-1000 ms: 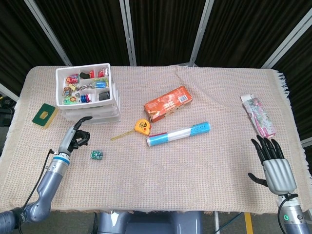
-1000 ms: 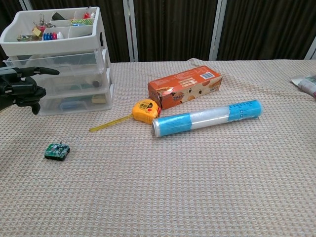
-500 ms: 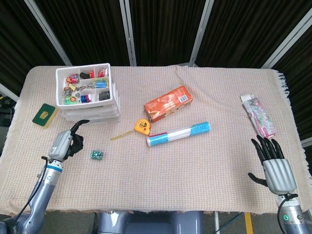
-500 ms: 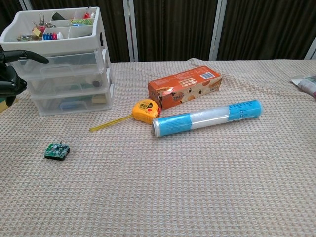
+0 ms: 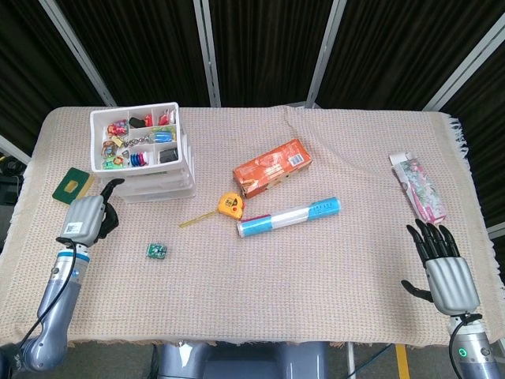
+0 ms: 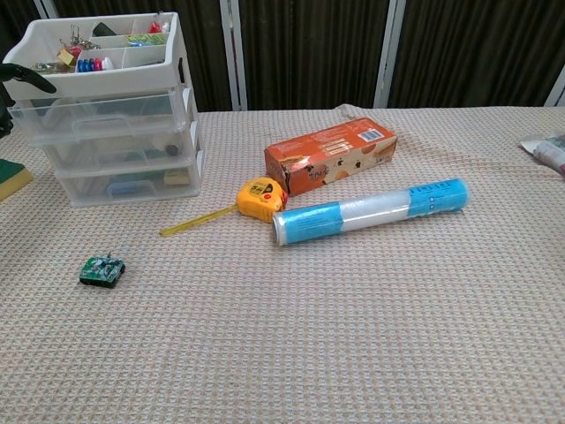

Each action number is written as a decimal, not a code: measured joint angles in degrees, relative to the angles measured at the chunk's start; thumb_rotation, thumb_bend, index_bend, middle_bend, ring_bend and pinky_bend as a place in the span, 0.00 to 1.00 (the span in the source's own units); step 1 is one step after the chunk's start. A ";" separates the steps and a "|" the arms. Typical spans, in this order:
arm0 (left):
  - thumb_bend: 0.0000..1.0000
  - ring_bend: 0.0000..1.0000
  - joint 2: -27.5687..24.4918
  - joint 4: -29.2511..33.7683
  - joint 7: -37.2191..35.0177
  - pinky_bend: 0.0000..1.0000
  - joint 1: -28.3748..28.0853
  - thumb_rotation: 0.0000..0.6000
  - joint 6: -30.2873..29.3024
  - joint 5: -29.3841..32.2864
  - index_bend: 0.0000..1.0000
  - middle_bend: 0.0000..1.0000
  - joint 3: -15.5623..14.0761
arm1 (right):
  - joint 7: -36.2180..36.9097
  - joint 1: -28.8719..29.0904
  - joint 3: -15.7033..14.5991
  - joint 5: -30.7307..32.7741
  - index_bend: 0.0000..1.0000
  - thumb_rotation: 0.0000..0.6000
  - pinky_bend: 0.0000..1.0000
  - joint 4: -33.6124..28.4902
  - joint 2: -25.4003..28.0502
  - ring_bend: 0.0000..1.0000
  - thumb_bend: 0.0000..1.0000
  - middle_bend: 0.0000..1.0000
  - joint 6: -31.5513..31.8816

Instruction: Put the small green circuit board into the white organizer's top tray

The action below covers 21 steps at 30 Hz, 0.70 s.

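Observation:
The small green circuit board (image 5: 156,251) (image 6: 101,270) lies flat on the woven cloth, in front of the white organizer (image 5: 150,186) (image 6: 97,84). The organizer's top tray is divided into compartments holding small colourful items. My left hand (image 5: 88,217) hovers left of the board and below the organizer's front left corner, fingers curled in, holding nothing. In the chest view only a dark fingertip (image 6: 22,74) of it shows at the left edge. My right hand (image 5: 446,268) rests far off at the front right, fingers spread, empty.
A yellow tape measure (image 5: 230,205) (image 6: 260,198) with its tape pulled out, an orange box (image 5: 271,166) (image 6: 329,157) and a blue-and-white tube (image 5: 289,217) (image 6: 371,210) lie mid-table. A green pad (image 5: 71,186) sits left of the organizer. A floral packet (image 5: 418,187) lies far right.
My left hand has drawn back to the left, away from the circuit board, nearly leaving the chest view. The board and my right hand have not moved.

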State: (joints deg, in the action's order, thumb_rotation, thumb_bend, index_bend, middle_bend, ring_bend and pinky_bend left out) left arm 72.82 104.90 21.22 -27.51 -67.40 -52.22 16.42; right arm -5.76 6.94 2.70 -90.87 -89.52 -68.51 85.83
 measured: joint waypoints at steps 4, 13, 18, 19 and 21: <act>1.00 0.90 -0.72 0.40 3.04 0.67 -1.90 1.00 0.32 5.41 0.17 0.94 1.13 | -0.01 0.01 -0.03 0.01 0.03 1.00 0.00 -0.08 0.04 0.00 0.00 0.00 -0.08; 1.00 0.90 -1.25 -0.10 5.86 0.67 -4.38 1.00 1.74 12.79 0.27 0.94 1.47 | -0.12 0.03 -0.07 0.06 0.03 1.00 0.00 -0.18 0.13 0.00 0.00 0.00 -0.23; 1.00 0.90 -1.84 0.48 6.21 0.67 -5.33 1.00 2.73 15.33 0.31 0.94 1.26 | -0.12 0.04 -0.03 0.09 0.03 1.00 0.00 -0.20 0.15 0.00 0.00 0.00 -0.23; 1.00 0.90 -1.88 0.51 6.22 0.67 -5.37 1.00 2.74 15.38 0.32 0.94 1.24 | -0.11 0.03 -0.02 0.12 0.03 1.00 0.00 -0.23 0.14 0.00 0.00 0.00 -0.21; 1.00 0.90 -1.97 0.62 6.20 0.67 -5.49 1.00 2.80 15.56 0.33 0.94 1.18 | -0.11 0.02 -0.01 0.13 0.03 1.00 0.00 -0.23 0.14 0.00 0.00 0.00 -0.20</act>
State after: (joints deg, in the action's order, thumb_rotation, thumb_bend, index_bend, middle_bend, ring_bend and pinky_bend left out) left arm 70.85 105.53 27.41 -33.00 -64.60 -36.65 17.60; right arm -5.87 6.96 2.69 -90.73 -89.75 -68.38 85.63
